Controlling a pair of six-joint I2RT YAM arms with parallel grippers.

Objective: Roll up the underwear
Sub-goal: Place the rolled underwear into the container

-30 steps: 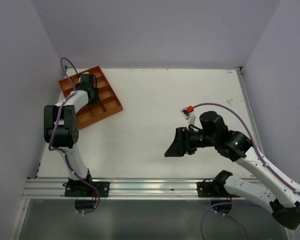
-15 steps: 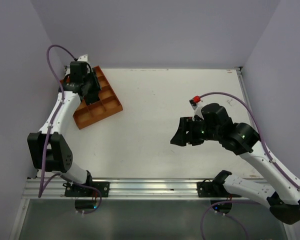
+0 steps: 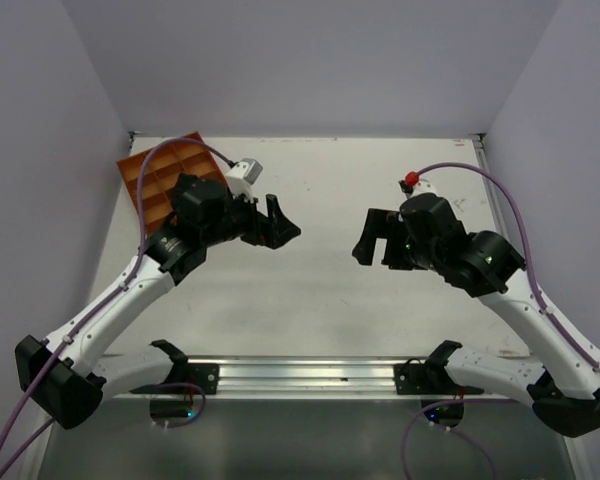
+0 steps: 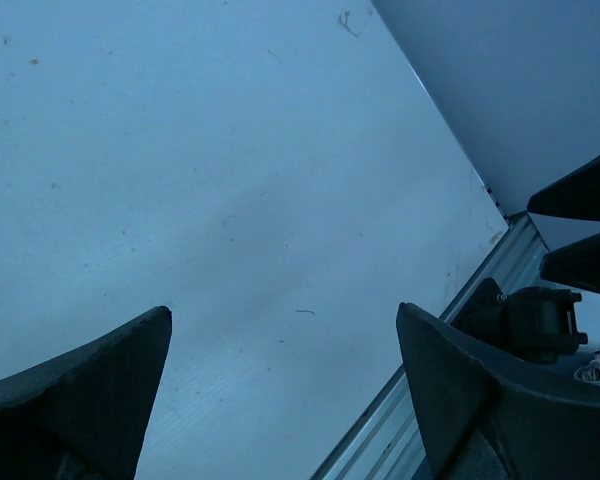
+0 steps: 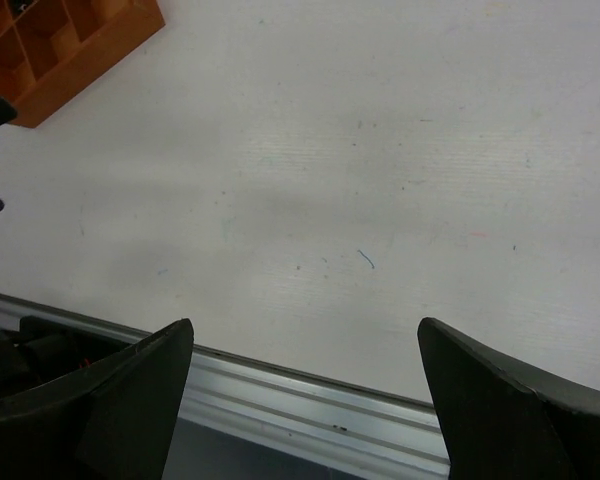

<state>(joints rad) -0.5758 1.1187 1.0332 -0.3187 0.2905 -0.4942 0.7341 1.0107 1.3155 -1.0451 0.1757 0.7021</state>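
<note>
The underwear is likely the dark thing in a tray compartment at the top left of the right wrist view. My left gripper (image 3: 280, 222) hangs above the white table (image 3: 320, 190) left of centre, pointing right. Its jaws stand wide open in the left wrist view (image 4: 285, 310), with only bare table between them. My right gripper (image 3: 372, 240) hangs right of centre and faces the left one across a gap. It is wide open too (image 5: 305, 323), with nothing between its fingers.
An orange compartment tray (image 3: 150, 175) lies at the table's far left corner, partly under the left arm, and shows again in the right wrist view (image 5: 80, 50). A metal rail (image 3: 300, 370) runs along the near edge. Walls close the left, back and right sides.
The left arm swung from over the orange tray to the table's middle, and its gripper went from shut to open. The right gripper moved a little farther from the near edge.
</note>
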